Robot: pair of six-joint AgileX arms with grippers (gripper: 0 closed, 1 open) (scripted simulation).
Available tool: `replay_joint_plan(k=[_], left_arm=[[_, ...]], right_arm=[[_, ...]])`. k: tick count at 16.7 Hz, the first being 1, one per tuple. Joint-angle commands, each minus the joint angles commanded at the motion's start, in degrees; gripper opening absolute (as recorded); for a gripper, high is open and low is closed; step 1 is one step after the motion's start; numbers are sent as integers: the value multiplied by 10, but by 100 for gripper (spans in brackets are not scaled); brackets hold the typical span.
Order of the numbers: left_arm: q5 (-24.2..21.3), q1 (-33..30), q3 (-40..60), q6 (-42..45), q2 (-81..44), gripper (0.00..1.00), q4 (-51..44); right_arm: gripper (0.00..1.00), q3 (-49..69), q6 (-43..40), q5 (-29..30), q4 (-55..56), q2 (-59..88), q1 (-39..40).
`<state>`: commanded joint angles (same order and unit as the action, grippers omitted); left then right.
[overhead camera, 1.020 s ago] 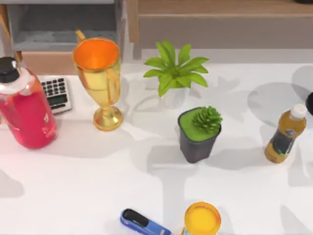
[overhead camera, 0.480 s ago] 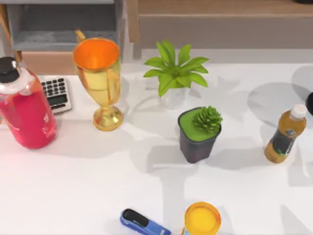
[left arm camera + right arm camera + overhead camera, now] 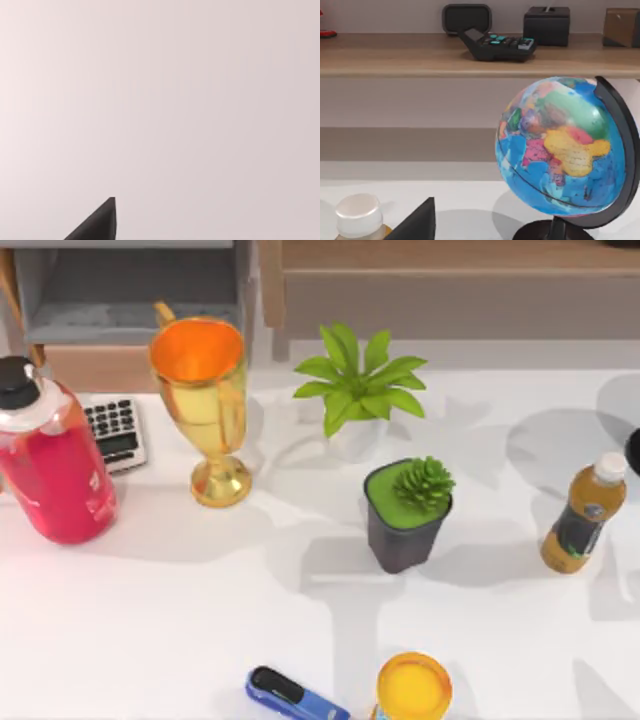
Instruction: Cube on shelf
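**Top view.** The shelf (image 3: 450,255) runs along the far edge of the tabletop (image 3: 180,610), from centre to right, with its grey-brown front below the board. A grey-lined cubby (image 3: 130,300) stands to its left.

Containers:
- A large bottle (image 3: 50,465) at the left edge holds red liquid and has a black cap.
- A gold trophy cup (image 3: 205,400) stands upright with an orange interior. A calculator (image 3: 115,432) lies between it and the large bottle.
- A white pot (image 3: 357,440) holds a leafy green plant.
- A dark pot (image 3: 400,535) just in front of it holds a succulent on a green surface.
- A drink bottle (image 3: 583,515) with amber contents and a white cap stands near the right edge.
- A yellow-topped can (image 3: 413,687) sits at the near edge, next to a blue stapler (image 3: 295,698).

**Left wrist view.** A dark wedge of the left tool (image 3: 97,225) shows against a plain pale surface. Whether this tool is spread or pressed together cannot be told.

**Right wrist view.** This view shows the top of the shelf board. It carries a black keypad device (image 3: 497,45), a black box (image 3: 546,25) and a brown box (image 3: 621,26). A globe (image 3: 560,145) on a black stand sits on the tabletop in front of the shelf, and the drink bottle's white cap is nearby. A dark wedge of the right tool (image 3: 417,225) shows at the edge. Its state cannot be told.
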<state>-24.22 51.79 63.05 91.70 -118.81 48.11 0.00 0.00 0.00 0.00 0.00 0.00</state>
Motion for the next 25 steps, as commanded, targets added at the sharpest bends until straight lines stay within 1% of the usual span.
replay_joint_plan(k=[3, 7, 11, 14, 16, 18, 21, 23, 25], left_arm=[[48, -4, 143, -29, -26, 100, -184], [100, -32, 338, -93, -70, 100, -468], [136, -89, 528, -182, -114, 100, -759], [151, -146, 659, -257, -150, 100, -959], [156, -186, 735, -308, -178, 100, -1075], [158, -222, 799, -356, -210, 100, -1177], [158, -267, 871, -418, -256, 100, -1291], [157, -287, 899, -446, -280, 100, -1337], [156, -298, 912, -461, -294, 100, -1360]], right_arm=[[100, 0, 0, 0, 0, 0, 0], [100, 0, 0, 0, 0, 0, 0], [100, 0, 0, 0, 0, 0, 0], [100, 0, 0, 0, 0, 0, 0], [100, 0, 0, 0, 0, 0, 0], [100, 0, 0, 0, 0, 0, 0], [100, 0, 0, 0, 0, 0, 0], [100, 0, 0, 0, 0, 0, 0], [100, 0, 0, 0, 0, 0, 0]])
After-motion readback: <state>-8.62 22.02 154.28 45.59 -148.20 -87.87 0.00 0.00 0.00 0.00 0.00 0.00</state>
